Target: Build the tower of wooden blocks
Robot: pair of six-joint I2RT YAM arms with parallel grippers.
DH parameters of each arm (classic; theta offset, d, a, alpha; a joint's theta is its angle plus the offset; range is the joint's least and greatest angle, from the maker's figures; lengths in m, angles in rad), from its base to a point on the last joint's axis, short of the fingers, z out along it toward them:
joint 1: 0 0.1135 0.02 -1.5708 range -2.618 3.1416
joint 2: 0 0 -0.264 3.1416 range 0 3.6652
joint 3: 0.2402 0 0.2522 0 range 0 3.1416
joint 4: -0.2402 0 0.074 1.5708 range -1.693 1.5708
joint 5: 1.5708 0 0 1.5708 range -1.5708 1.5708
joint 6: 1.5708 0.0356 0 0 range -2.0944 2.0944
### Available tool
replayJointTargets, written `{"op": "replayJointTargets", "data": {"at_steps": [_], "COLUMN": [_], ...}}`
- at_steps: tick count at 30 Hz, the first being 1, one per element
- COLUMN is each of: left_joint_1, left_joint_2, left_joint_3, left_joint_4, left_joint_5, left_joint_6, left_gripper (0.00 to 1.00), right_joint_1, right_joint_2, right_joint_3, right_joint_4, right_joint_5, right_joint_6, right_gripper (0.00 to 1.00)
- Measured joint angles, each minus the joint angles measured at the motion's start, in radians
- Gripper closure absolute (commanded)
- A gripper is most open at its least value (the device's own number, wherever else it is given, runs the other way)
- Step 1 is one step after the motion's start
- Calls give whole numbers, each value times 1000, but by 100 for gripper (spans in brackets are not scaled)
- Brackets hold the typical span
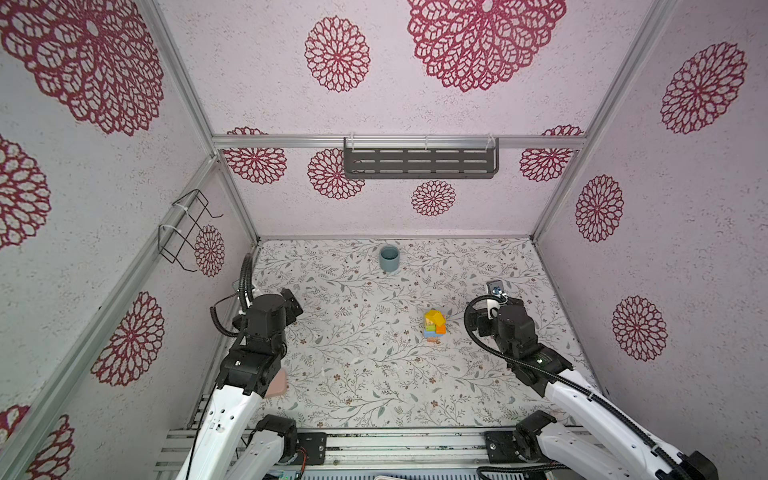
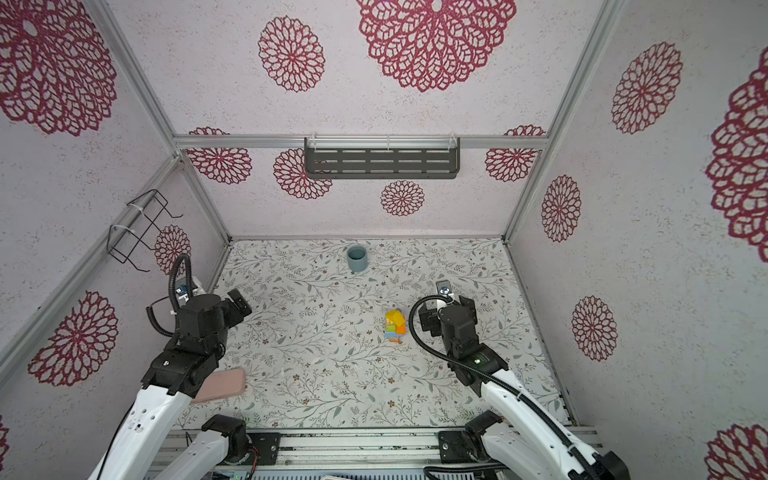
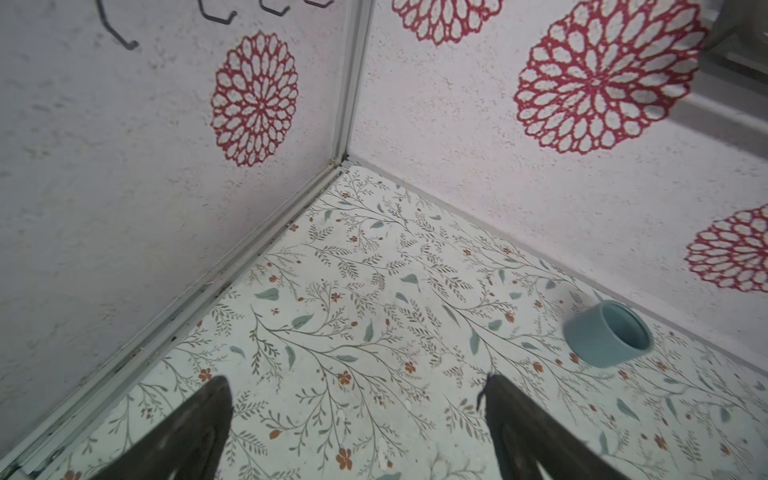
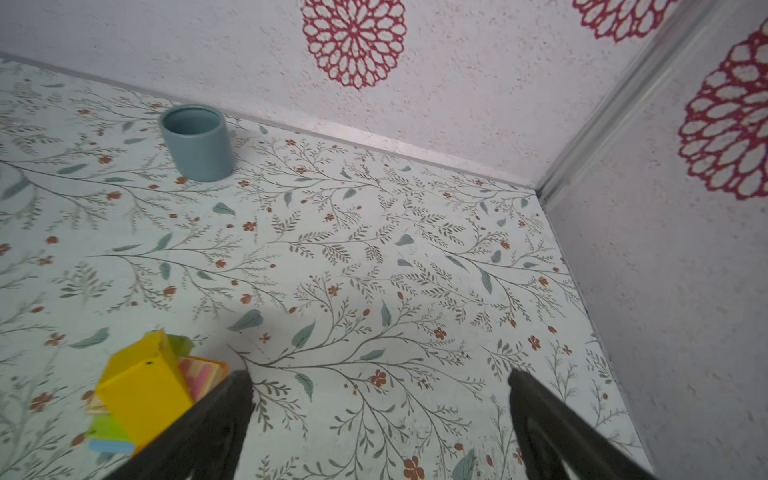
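Observation:
The tower stands right of the table's middle as a small stack of wood blocks. A yellow wedge lies on top, over green, orange and blue layers, with pale cubes just under the wedge. My right gripper hangs open just to the right of the tower, with only tabletop between its fingers. One finger shows close beside the stack, but it does not touch. My left gripper is open and empty, far off by the left wall.
A grey-blue cup stands upright near the back wall. A pink flat case lies at the front left, partly under the left arm. Walls close in the table on three sides.

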Motion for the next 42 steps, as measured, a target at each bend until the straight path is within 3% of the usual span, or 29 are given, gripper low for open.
{"op": "replayJointTargets", "data": {"at_steps": [7,12,17,23,30,42], "left_joint_1": [110,220,314,399,505,504], "left_joint_2": [118,262,371,482,499,648], "left_joint_3": [-135,-180,-183,-237,-348,-327], "left_joint_4": [189,329,481,673,857,1076], "left_joint_5": [-44,16,77,203,345,573], "left_joint_6": [79,166,214,257,252,212], "left_gripper": [3,3,3,3,3,3], "right_joint_1": [-16,-81,-187,-291,-369,-387], "right_joint_2": [78,144,173,222,270,271], "right_joint_3": [-266,-403,-425,-424,-422,-431], "right_joint_4": [356,612,741,837,885,955], "right_joint_5": [150,207,207,188,138,63], "right_joint_6": [-47,-77,-40,-6,12,13], "right_gripper": [1,1,1,1,1,1]}}
